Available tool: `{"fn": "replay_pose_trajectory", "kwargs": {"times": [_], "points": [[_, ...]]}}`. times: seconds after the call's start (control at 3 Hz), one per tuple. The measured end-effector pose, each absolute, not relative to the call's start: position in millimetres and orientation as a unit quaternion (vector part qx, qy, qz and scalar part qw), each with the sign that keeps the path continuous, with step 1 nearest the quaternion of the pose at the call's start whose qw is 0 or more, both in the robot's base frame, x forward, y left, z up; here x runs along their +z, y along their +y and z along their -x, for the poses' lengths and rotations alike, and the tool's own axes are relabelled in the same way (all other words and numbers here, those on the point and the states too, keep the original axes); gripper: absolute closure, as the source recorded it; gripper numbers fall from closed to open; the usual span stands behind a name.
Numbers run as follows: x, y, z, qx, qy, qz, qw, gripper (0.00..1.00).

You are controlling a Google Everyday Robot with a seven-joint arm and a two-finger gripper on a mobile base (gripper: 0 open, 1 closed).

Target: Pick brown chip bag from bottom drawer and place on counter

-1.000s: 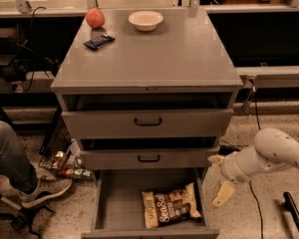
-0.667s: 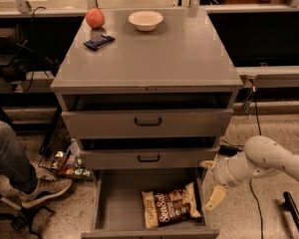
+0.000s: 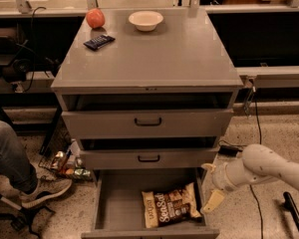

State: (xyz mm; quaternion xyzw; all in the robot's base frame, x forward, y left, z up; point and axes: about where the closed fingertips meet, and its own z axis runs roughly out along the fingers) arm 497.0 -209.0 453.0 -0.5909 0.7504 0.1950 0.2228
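Note:
The brown chip bag [image 3: 170,208] lies flat in the open bottom drawer [image 3: 122,195], toward its front right, white lettering up. My gripper [image 3: 211,184] hangs at the drawer's right edge, just right of the bag and a little above it. Its two cream fingers [image 3: 214,201] are spread apart with nothing between them. The white arm reaches in from the right. The counter [image 3: 159,59] is the grey cabinet top above.
On the counter stand a red apple [image 3: 95,18], a white bowl [image 3: 146,20] and a small dark candy bar [image 3: 98,42], all at the back. The two upper drawers are slightly ajar. A person's leg and shoe [image 3: 42,190] are at the left, with clutter on the floor.
My gripper has moved down at the right edge of the open bottom drawer, closer to the bag. The bag has not moved.

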Motion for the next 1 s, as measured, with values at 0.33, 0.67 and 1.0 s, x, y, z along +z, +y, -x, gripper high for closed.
{"fn": "replay_pose_trajectory", "kwargs": {"times": [0.33,0.67,1.0], "points": [[409,-214,-506,0.175,0.753,0.589,0.235,0.0],[361,-209,-515,0.172,0.749,0.595,0.235,0.0],[320,-200,-521,0.182,0.746,0.599,0.227,0.0]]}}
